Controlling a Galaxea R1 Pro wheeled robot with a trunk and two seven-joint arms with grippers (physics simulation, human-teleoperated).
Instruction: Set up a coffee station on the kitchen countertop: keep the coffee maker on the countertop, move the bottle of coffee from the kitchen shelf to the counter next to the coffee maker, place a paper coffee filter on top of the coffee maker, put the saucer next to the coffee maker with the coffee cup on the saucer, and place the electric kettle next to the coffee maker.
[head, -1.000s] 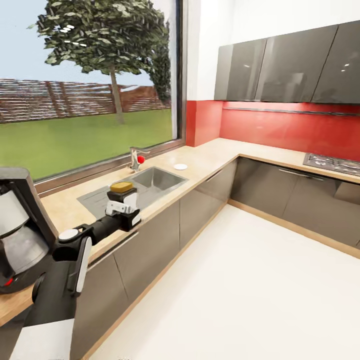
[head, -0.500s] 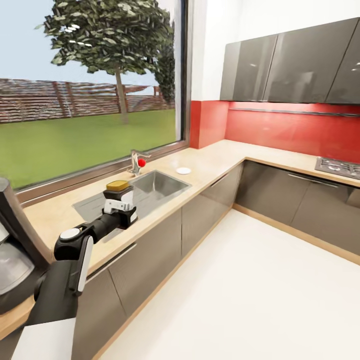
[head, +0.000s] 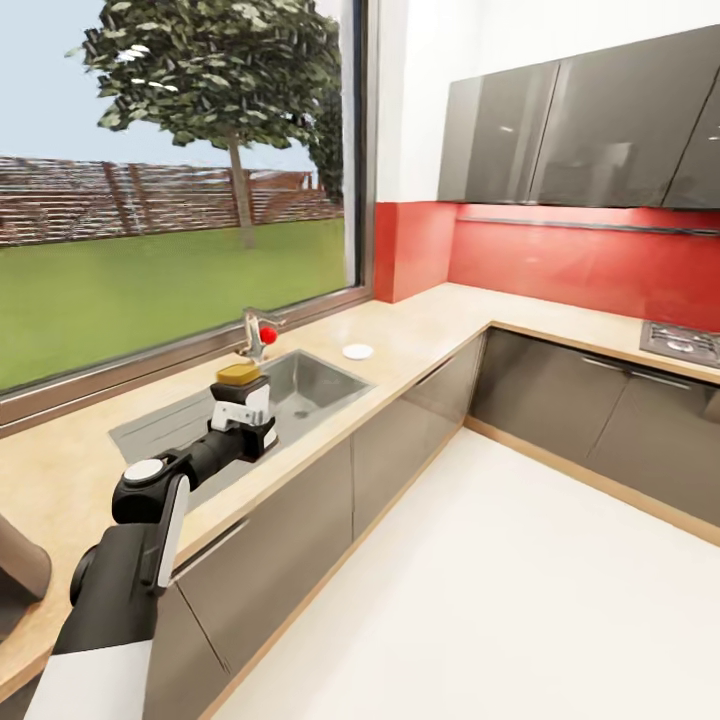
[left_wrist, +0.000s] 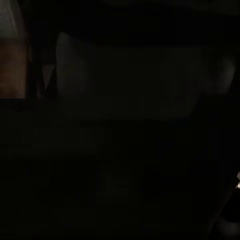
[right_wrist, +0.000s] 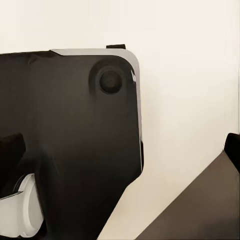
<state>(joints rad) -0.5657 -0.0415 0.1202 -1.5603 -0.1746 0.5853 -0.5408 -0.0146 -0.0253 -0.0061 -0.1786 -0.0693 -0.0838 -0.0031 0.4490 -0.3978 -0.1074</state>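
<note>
Left gripper (head: 240, 395) clamped on bottle of coffee (head: 239, 376), held upright over kitchen countertop (head: 420, 325) front edge by sink (head: 300, 385), prob. for carrying w/o spill. Right gripper state: can't tell.

A large window (head: 180, 190) fills the wall, showing a tree (head: 215, 80), a lawn (head: 150, 285) and a slatted fence (head: 150, 195). A steel sink (head: 300, 385) is inset beneath it, with a draining board alongside. A tap (head: 255, 335) (fitted with a red knob) stands at the sink's window edge. Red wall panelling (head: 560, 260) runs under glossy dark grey wall cabinets (head: 590, 130). A hob (head: 685, 342) sits at the far right. Grey base cabinet fronts (head: 400, 450) follow the corner. The floor (head: 500, 600) is pale and plain.
</note>
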